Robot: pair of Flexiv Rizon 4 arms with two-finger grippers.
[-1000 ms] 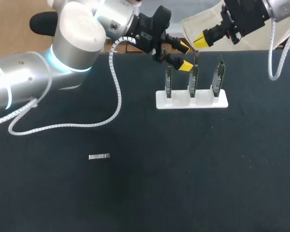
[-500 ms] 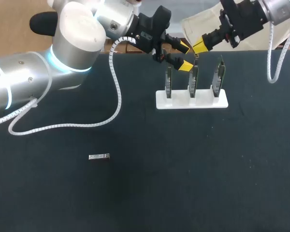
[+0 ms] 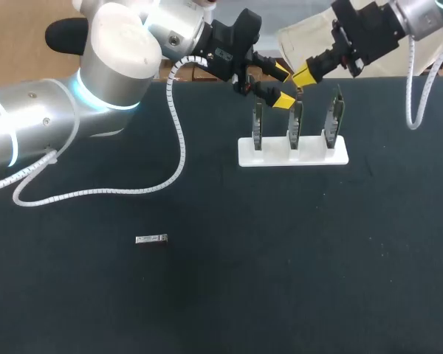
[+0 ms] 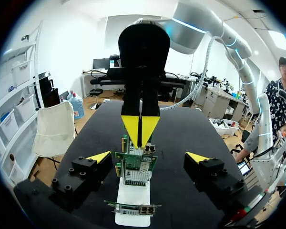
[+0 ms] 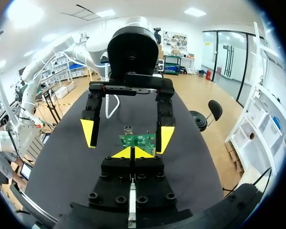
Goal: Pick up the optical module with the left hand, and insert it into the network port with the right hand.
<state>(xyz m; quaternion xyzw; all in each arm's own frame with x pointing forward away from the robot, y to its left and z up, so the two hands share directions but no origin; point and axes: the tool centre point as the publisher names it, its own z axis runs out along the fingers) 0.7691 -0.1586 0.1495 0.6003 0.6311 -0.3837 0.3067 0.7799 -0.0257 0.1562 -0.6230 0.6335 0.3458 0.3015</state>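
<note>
Optical module (image 3: 151, 239): flat on table (image 3: 295, 280), well apart from both grippers. Left gripper (image 3: 282, 87): fingers spread. Right gripper (image 3: 303, 74): tips pressed together. Wrist sticker (image 3: 221, 53): print unreadable.

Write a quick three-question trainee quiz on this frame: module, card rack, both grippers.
1. True or false: the left gripper is shut on the optical module.
2. How many cards stand upright in the white rack? A: two. B: three. C: five.
3. Fill in: the right gripper has its fingers ___ (open or shut).

Key:
1. False. The module lies alone on the table, and the left gripper is open by the rack.
2. B.
3. Shut.
</note>
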